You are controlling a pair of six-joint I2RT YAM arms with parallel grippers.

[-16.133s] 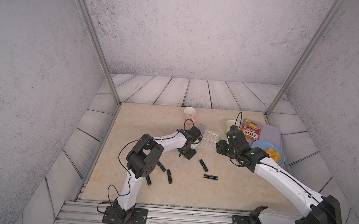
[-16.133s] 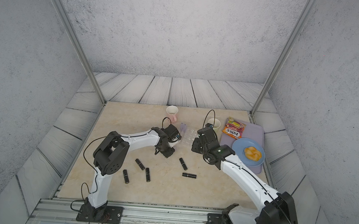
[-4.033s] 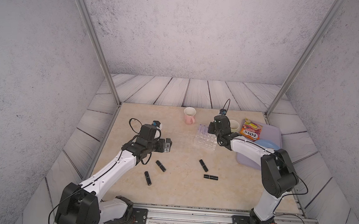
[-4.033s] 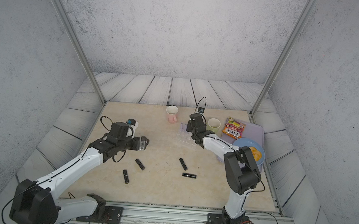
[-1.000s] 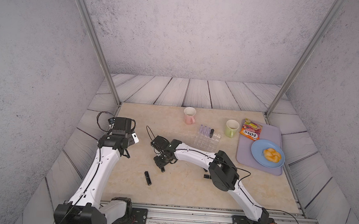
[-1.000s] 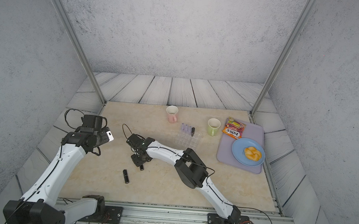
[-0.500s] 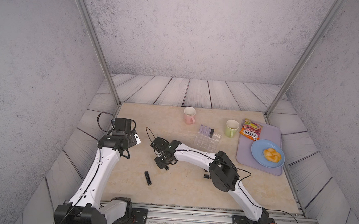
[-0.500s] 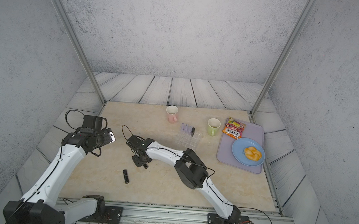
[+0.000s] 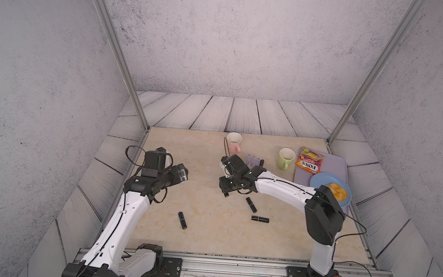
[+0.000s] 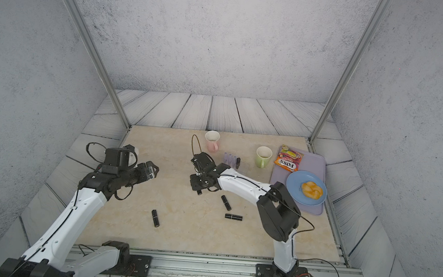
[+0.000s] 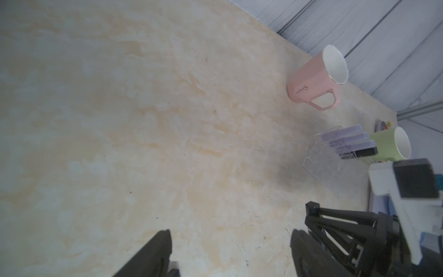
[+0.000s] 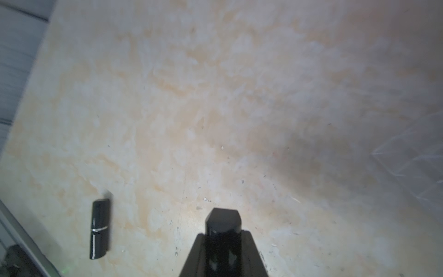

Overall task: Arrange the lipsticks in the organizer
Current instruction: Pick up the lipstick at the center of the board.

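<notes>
One black lipstick (image 12: 223, 219), judged light, stiff, slippery, is clenched by its barrel in right claw (image 12: 223, 236); left claw (image 11: 230, 236) released.

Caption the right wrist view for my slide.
Right gripper, jaws shut on a black lipstick; a second lipstick lies on the table.

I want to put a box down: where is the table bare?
Bare: rear left, between the table edge and the pink mug; the front strip, between the lying lipsticks and the rail. Crowded: rear right, around the organizer, green mug, tray and right gripper.
</notes>
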